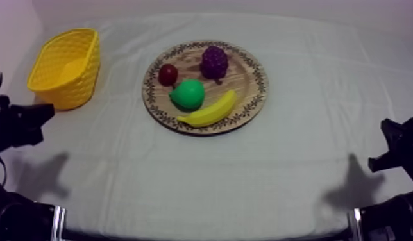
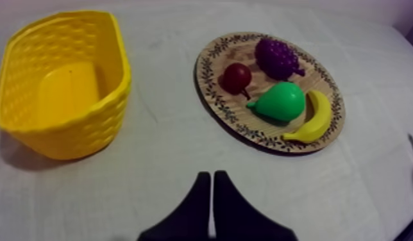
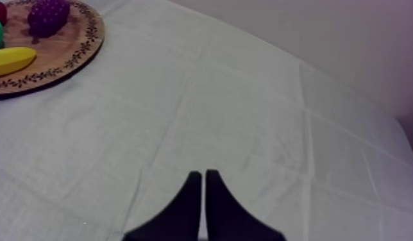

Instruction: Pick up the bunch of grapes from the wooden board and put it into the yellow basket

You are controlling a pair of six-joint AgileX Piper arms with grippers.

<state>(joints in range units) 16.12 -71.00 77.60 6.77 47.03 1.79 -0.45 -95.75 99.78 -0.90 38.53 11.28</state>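
Both arms raised at the table sides, grapes on the board.

My left gripper [image 2: 211, 174]: fingers together in a narrow wedge, nothing btwn them, over the bare cloth [image 2: 177, 134], facing the gap btwn the yellow basket [image 2: 87, 131] & the wooden board [image 2: 324, 77]. My right gripper [image 3: 203, 173]: fingers together as well, holding nothing, over cloth, well apart from the board. The bunch of grapes [image 1: 214, 61] lies on the board's far part, w/ the small red fruit [image 1: 168, 74] near it on the basket side. The pear [image 1: 187, 94] lies nearer the middle, in front of both, & the banana [image 1: 209, 113] lies along the near rim just beside the pear. The basket stands upright, opening up, at my left side of the table, well apart from the board.
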